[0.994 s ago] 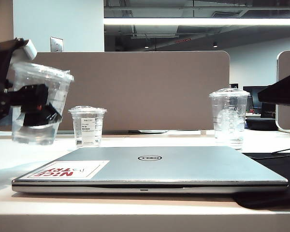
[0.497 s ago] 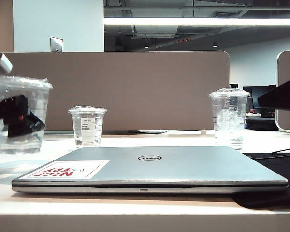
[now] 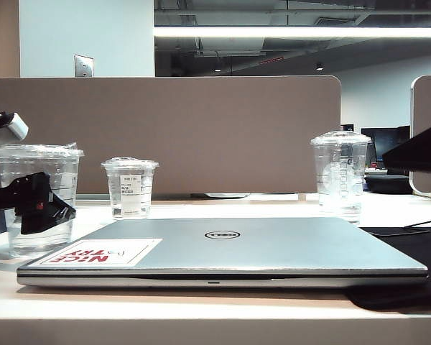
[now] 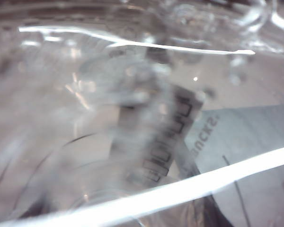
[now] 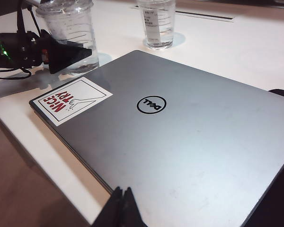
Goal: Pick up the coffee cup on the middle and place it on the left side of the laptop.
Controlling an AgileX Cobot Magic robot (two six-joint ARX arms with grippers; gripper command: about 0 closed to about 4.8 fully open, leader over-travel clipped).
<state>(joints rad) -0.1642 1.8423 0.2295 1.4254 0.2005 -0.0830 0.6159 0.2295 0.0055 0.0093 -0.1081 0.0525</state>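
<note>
At the left edge of the exterior frame the left gripper [image 3: 36,208] has its dark fingers [image 3: 47,214] closed around the coffee cup [image 3: 37,198], which stands upright just left of the laptop [image 3: 230,248], at its sticker corner. The cup's base touches the surface [image 3: 201,313]. The left wrist view is filled by blurred clear plastic of the cup [image 4: 132,118].

A smaller clear cup [image 3: 130,187] with a white label stands behind the laptop, left of centre, apart from the held cup. A taller dome-lidded cup [image 3: 340,174] stands at the right rear.

The right gripper [image 5: 121,208] hovers over the laptop's [image 5: 180,137] near edge, its fingers pressed together, holding nothing; its arm shows dark at the exterior frame's right edge.
</note>
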